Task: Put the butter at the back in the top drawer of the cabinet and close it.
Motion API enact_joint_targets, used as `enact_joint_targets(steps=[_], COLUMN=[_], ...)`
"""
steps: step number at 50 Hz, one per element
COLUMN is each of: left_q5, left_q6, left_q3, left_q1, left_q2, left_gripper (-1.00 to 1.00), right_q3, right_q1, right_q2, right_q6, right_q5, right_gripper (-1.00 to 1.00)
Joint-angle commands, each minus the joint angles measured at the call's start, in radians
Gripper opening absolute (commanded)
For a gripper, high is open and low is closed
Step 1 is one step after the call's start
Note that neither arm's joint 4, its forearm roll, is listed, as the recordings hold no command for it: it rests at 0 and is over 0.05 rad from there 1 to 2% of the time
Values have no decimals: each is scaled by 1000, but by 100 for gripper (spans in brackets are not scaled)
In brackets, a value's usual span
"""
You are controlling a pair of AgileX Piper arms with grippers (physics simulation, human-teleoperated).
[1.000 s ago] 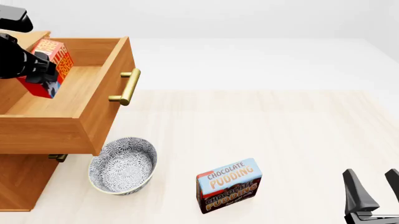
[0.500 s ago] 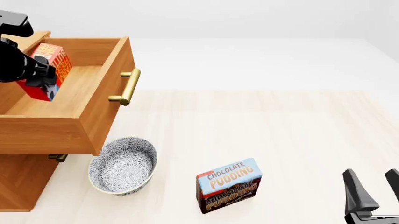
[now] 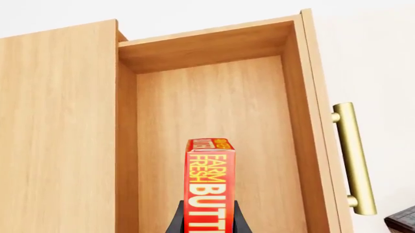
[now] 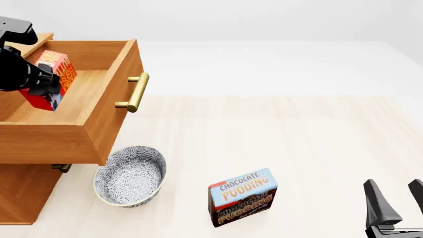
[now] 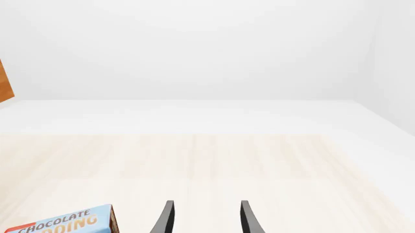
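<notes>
The red-orange butter point(image 4: 54, 79) box hangs tilted over the inside of the pulled-out top drawer point(image 4: 99, 119) of the cabinet point(image 4: 23, 193). My left gripper point(image 4: 45, 85) is shut on the butter point(image 3: 209, 187); in the left wrist view its fingers point(image 3: 175, 223) clamp the box's sides above the light wood drawer floor point(image 3: 214, 111). The drawer's brass handle point(image 4: 134, 92) sticks out toward the table's middle. My right gripper point(image 4: 395, 201) stands open at the front right, holding nothing, and its fingers point(image 5: 165, 218) show in the right wrist view.
A patterned bowl point(image 4: 130, 175) sits on the table just below the open drawer's front corner. A chocolate pudding box point(image 4: 242, 196) stands at the front centre, to the left of the right gripper. A lower drawer's handle point(image 4: 61, 167) peeks out beneath the open drawer.
The left gripper has lowered the butter slightly toward the drawer floor. The right arm has stayed still.
</notes>
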State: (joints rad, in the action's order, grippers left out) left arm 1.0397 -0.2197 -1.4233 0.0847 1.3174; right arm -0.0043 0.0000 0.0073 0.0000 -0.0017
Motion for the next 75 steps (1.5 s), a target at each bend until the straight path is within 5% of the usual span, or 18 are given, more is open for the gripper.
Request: enact_joint_targets(steps=[1, 71, 72, 75], left_q5=[-14, -52, -52, -49], left_q6=[-18, -6, -7, -3], left_q3=[-5, 5, 6, 0], left_q1=[5, 24, 24, 21], left_q2=[-3, 38, 37, 37], left_gripper=[-100, -100, 100, 100], right_q3=[0, 0, 0, 0], right_q1=[0, 0, 0, 0], right_q2=[0, 0, 0, 0], right_q6=[0, 0, 0, 0], right_q5=[0, 0, 0, 0], right_gripper=[100, 100, 100, 100])
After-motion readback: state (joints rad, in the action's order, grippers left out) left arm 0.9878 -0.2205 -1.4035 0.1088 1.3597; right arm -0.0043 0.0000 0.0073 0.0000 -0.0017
